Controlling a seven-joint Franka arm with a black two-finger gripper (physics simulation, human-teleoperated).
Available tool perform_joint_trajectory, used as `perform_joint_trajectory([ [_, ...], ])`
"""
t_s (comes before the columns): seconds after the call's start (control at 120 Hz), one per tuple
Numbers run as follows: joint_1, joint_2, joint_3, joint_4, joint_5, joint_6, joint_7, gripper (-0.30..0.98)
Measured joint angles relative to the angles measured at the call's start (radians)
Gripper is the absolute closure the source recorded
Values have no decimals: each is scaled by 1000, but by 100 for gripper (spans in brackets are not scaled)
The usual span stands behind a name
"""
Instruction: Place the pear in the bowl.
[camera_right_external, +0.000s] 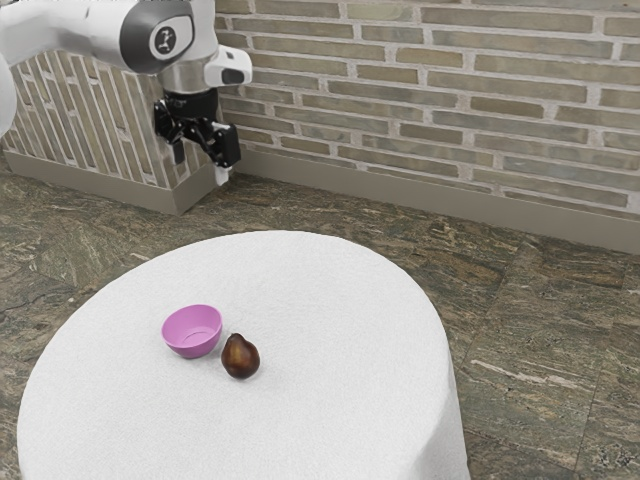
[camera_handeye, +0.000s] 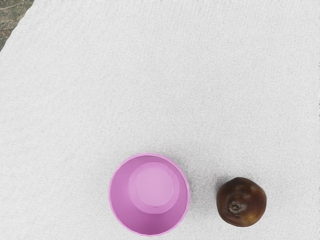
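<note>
My black gripper (camera_right_external: 200, 166) hangs high above the table in the exterior view, open, its two fingers apart with nothing between them. A brown pear (camera_right_external: 240, 357) stands on the white tabletop, close beside a pink bowl (camera_right_external: 192, 332) and apart from it. The bowl is upright. Seen from above in the wrist view, the bowl (camera_handeye: 149, 194) shows a bare inside, and the dark pear (camera_handeye: 241, 202) stands a short gap away from its rim.
A round table (camera_right_external: 330, 300) with a white cloth carries both things. Beyond its edge lies a stone-patterned floor (camera_right_external: 530, 340). A brick wall (camera_right_external: 430, 100) rises behind, with a slatted corner near the arm.
</note>
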Motion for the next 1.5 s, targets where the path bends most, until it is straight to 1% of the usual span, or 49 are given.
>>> perform_joint_trajectory([
  [0.15,0,26,-1,-15,-10,42,1,0],
  [0.233,-8,69,-2,-31,-19,60,2,0],
  [0.3,-7,109,-3,-33,-59,70,2,0],
  [0.45,-8,202,-3,-49,-200,99,3,0],
  [0.558,-32,190,5,-173,-290,168,1,0],
  [0.633,-50,160,13,-257,-323,216,-3,0],
  [0.675,-77,145,34,-300,-334,242,-6,0],
  [0.8,-182,95,138,-424,-348,302,-16,0],
  [0.875,-284,76,232,-478,-341,332,-21,0],
  [0.942,-322,73,267,-514,-332,359,-25,0],
  [1.15,-321,82,280,-582,-322,432,-35,0],
  [1.267,-323,96,277,-594,-322,466,-39,0],
  [1.5,-304,148,252,-604,-343,506,-45,0],
])
